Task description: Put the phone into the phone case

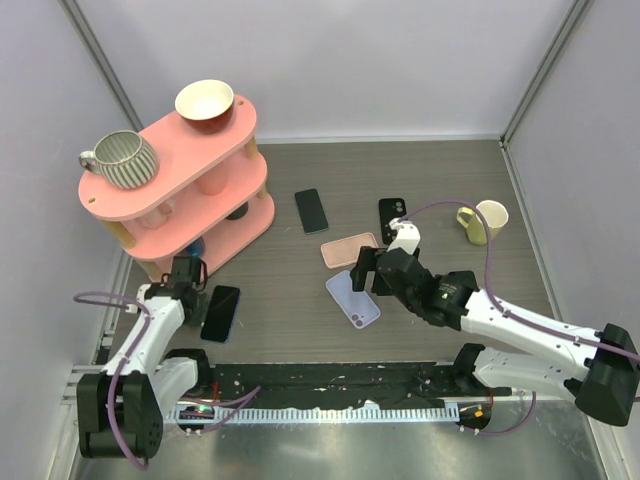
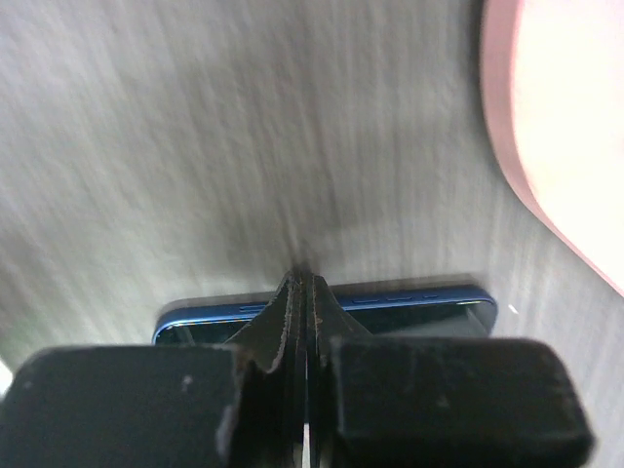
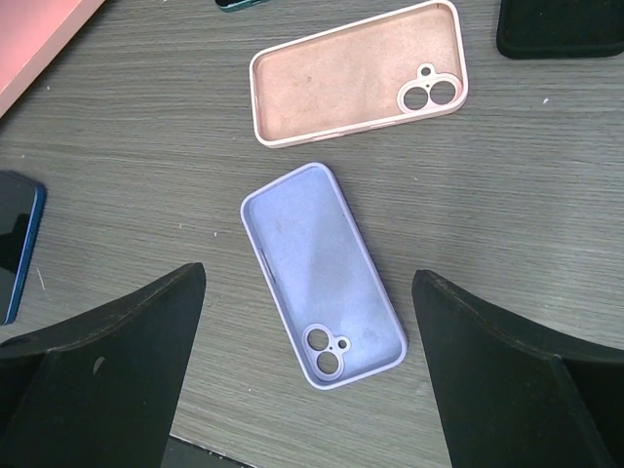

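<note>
"Jaws?"
"Left jaws pressed together at the blue phone's [image 2: 409, 312] edge, gripping nothing; right jaws spread wide over the lilac case [image 3: 322, 273]."
"Progress?"
"Nothing fitted yet — phone flat on the bench [image 1: 450, 180], well apart from that case."
"Count?"
"One shelf [image 1: 185, 150], two phones, two empty cases — plus one black slab [image 1: 392, 220], unclear."

A pink shelf [image 1: 180, 160] with three levels stands at the back left of the grey worktop [image 1: 300, 320]. On its top sit a white bowl [image 1: 205, 104], dark red outside, and a striped mug [image 1: 122, 159]. A pale yellow mug [image 1: 488, 220] stands far off to the right. In the middle lie a black phone [image 1: 312, 210], a pink case [image 1: 349, 249] with its open side up, and a black case [image 1: 392, 218] near it.
</note>
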